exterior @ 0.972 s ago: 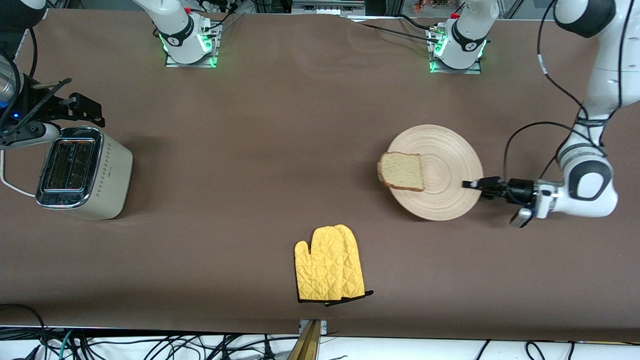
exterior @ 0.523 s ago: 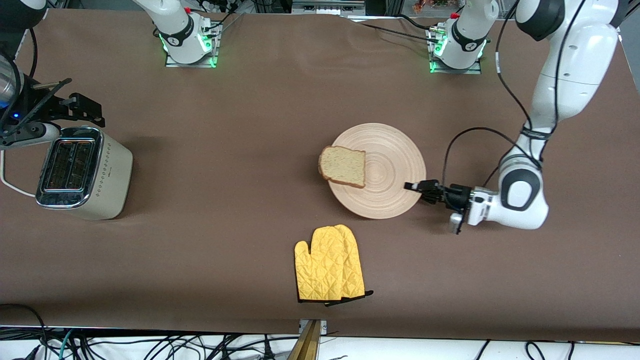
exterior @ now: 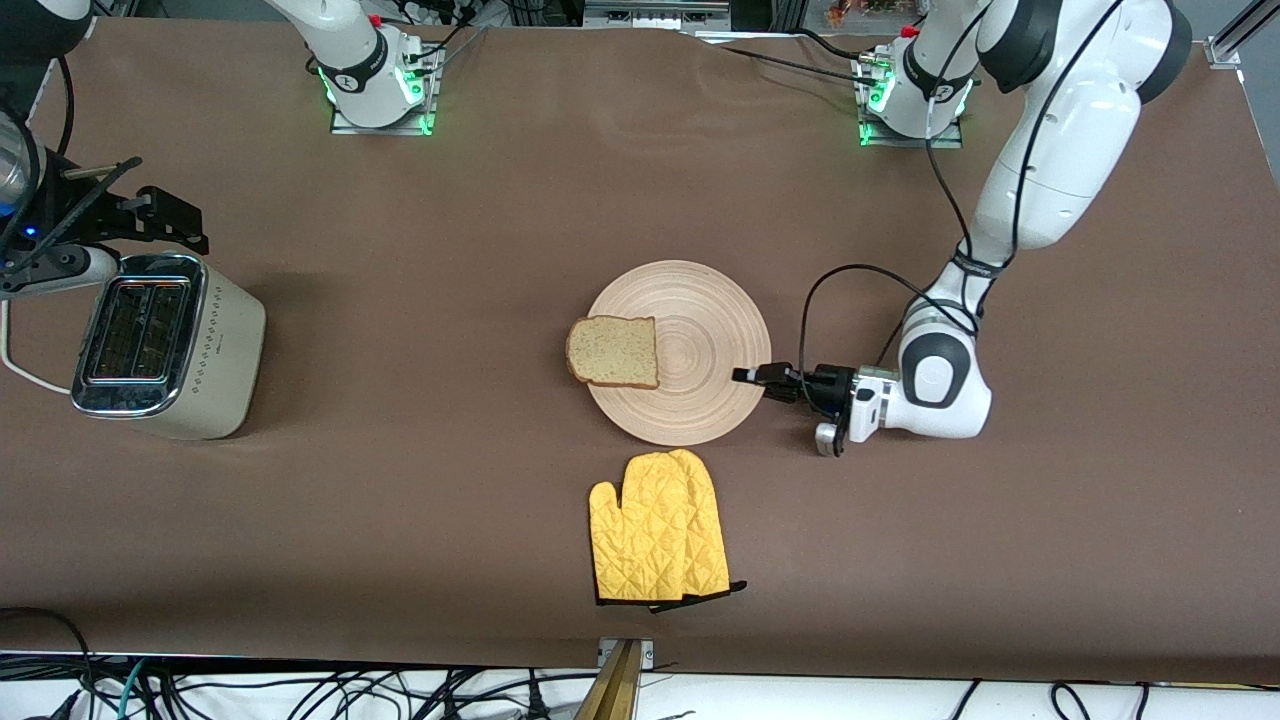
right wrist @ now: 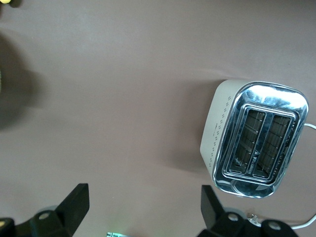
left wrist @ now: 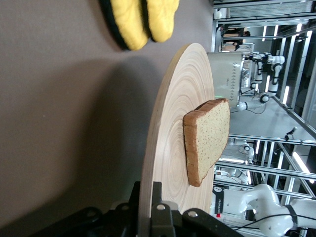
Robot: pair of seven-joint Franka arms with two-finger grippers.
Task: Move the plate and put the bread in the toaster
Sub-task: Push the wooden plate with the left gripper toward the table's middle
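Observation:
The pale wooden plate (exterior: 705,330) is level over the middle of the table, with a shadow under it. My left gripper (exterior: 748,375) is shut on its rim, on the side toward the left arm's end. The left wrist view shows the rim (left wrist: 148,177) clamped between the fingers of the left gripper (left wrist: 150,200). The brown bread (exterior: 612,351) slice lies flat on the plate's side toward the toaster, and shows as bread (left wrist: 207,138) there too. The cream toaster (exterior: 165,345) stands at the right arm's end. My right gripper (right wrist: 143,210) hangs open and empty above the table beside the toaster (right wrist: 256,138).
A yellow oven mitt (exterior: 658,528) lies on the brown table, nearer to the front camera than the plate, and the mitt (left wrist: 138,19) shows close by the plate's edge. A white cord (exterior: 25,375) leaves the toaster toward the table's end.
My left gripper has carried the plate with the bread from the left arm's end to the middle of the table. The right gripper has not moved.

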